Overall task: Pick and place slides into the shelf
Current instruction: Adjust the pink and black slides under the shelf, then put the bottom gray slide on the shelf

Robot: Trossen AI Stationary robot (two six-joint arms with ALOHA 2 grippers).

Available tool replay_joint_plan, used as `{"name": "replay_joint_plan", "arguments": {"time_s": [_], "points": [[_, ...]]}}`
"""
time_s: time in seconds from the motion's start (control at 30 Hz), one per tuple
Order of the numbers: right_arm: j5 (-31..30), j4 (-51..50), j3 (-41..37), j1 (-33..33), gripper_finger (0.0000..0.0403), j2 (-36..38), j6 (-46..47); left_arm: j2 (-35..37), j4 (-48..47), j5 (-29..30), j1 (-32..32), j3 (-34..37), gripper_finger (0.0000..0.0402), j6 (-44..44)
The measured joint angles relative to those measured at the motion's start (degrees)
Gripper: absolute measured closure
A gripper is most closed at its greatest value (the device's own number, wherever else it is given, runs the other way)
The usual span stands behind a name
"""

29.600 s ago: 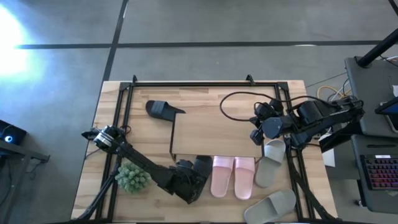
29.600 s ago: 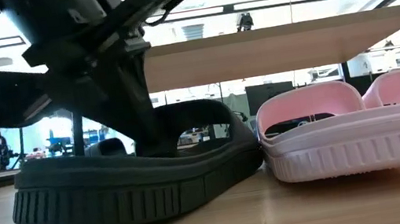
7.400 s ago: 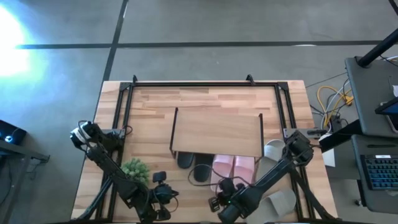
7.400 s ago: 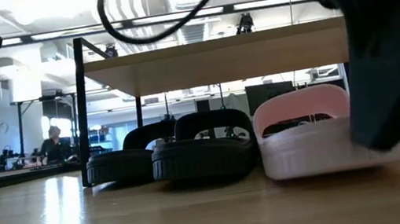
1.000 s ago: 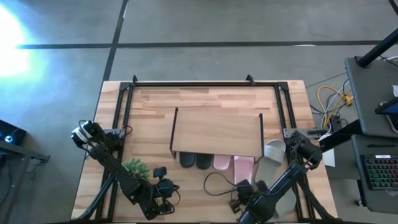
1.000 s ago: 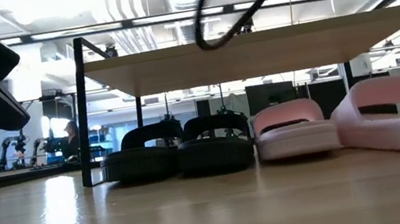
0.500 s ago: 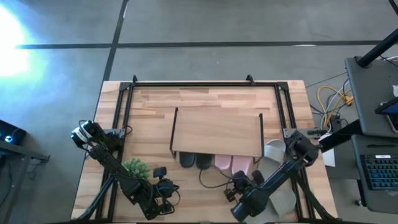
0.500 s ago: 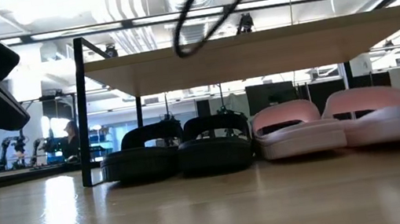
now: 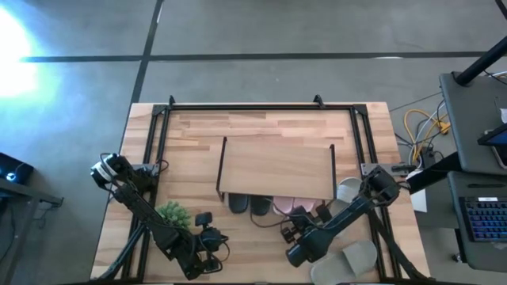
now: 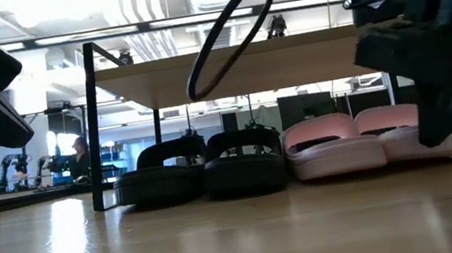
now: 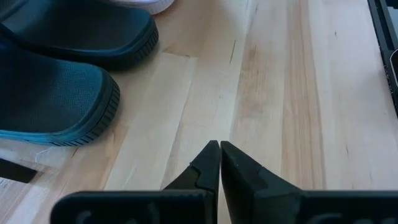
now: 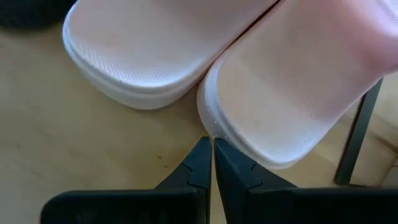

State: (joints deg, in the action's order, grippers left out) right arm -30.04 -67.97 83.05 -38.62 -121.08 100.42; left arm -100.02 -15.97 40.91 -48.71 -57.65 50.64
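Note:
The light-wood shelf [image 9: 277, 166] stands mid-table. Under its near edge, two black slides [image 9: 248, 206] [image 10: 201, 170] and two pale pink slides [image 10: 333, 148] [image 12: 137, 56] rest side by side on their soles. My right gripper [image 9: 299, 218] [image 12: 208, 148] is shut, right at the heel of the right-hand pink slide [image 12: 292, 93]. Two grey-beige slides [image 9: 346, 192] [image 9: 356, 257] lie on the table to the shelf's right. My left gripper [image 9: 207, 241] [image 11: 219, 149] is shut and waits near the table's near edge, pointing right over bare table. My right gripper's shut fingertips [image 12: 205, 152] rest against the heel rim [image 12: 214, 132] of the right-hand pink slide. They come at it low, from the table's near side, pointing toward the shelf. The slide lies flat on the table, touching its partner.
A small green plant [image 9: 172, 214] stands left of the shelf, beside my left arm. The shelf's dark leg [image 12: 357, 130] is just right of the pushed slide. A black frame [image 9: 372, 214] runs along the table's sides. A person sits far off in the room [image 10: 79, 153].
My right gripper has moved toward the far edge and a little left, up to the shelf, staying shut. The second pink slide has slid along the table ahead of it, turning straight, and now lies under the shelf beside the first pink one.

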Motion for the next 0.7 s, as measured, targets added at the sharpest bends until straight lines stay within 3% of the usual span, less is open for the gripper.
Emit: {"name": "replay_joint_plan", "arguments": {"time_s": [0.2,0.57,0.63,0.7], "points": [[1.4,-0.2,1.8,-2.8,0.0390,0.1,1.7,0.0,0.0,-0.2,0.0,0.0,0.0402,0.0],[3.8,-3.0,9.1,-13.9,0.0390,0.6,9.3,-0.1,0.0,-0.3,0.0,0.0,0.0402,0.0],[6.9,-4.6,10.1,-15.7,0.0390,0.6,12.7,-0.1,0.0,-0.3,0.0,0.0,0.0402,0.0],[16.4,-8.6,10.7,-16.8,0.0390,0.7,17.6,-0.1,0.0,-0.3,0.0,0.0,0.0402,0.0]]}}
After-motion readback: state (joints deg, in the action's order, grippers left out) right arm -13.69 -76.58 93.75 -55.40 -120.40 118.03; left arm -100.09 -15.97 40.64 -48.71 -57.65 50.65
